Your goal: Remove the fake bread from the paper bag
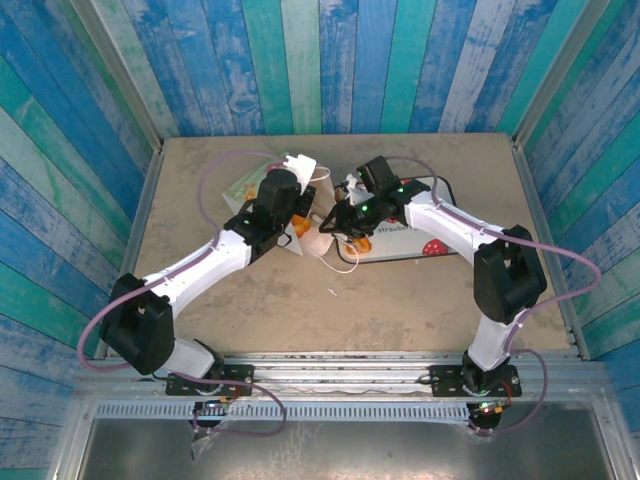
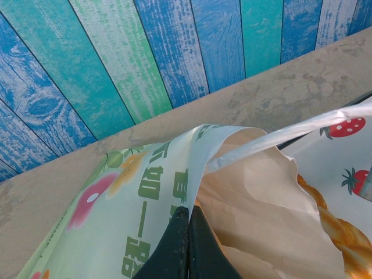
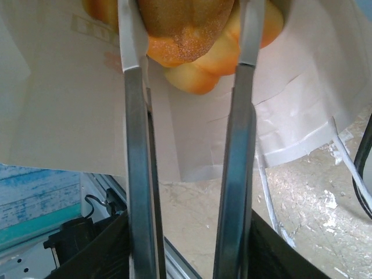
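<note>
Right hand [image 3: 189,26] grips one piece of fake bread [image 3: 192,55], a knotted golden-orange roll with brown sugared top, long axis across the fingers [image 3: 136,145], against the white paper bag [image 3: 58,87]. Left hand [image 2: 187,229] is pinched shut on the bag's rim, opening toward the strawberry tray [image 2: 343,157].

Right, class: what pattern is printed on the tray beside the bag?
The tray is white with red, green-leaved strawberries; best seen from the left wrist.

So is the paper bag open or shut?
Open. In the left wrist view the left gripper pinches the rim of the paper bag, whose tan inside shows.
</note>
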You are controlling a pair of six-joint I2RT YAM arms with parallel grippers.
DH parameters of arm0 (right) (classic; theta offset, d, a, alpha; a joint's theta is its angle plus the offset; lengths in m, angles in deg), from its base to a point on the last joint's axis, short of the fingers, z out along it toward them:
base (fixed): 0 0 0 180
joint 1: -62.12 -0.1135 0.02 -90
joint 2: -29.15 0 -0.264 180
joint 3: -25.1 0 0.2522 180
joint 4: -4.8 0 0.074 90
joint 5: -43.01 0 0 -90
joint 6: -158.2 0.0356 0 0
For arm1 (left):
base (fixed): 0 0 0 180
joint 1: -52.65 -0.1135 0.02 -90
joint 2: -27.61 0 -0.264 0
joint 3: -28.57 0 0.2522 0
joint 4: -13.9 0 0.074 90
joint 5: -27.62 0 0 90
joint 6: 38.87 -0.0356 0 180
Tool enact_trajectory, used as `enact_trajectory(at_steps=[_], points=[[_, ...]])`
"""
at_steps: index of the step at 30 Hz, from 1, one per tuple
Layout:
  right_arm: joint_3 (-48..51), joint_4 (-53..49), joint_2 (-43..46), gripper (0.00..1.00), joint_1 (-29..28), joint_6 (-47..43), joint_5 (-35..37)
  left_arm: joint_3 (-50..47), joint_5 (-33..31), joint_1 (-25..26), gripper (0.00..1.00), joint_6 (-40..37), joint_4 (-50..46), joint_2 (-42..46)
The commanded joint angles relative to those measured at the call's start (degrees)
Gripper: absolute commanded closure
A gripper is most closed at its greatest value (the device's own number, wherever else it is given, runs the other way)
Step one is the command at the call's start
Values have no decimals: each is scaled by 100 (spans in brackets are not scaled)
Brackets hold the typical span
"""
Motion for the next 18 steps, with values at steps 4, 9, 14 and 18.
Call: enact_trajectory(at_steps=[4,9,14,18], points=[[-66,-116,101,68,-36,-322,-19,179,-193,18,100,274,341,-157],[-26,-149,266,76,-53,-427,-24,248,-432,24,100,311,282,-264],[40,-198,429,82,-63,-492,-23,258,-547,18,100,400,286,-314],[33,-383,543,83,-63,-611,64,298,-615,17,100,457,292,-356]])
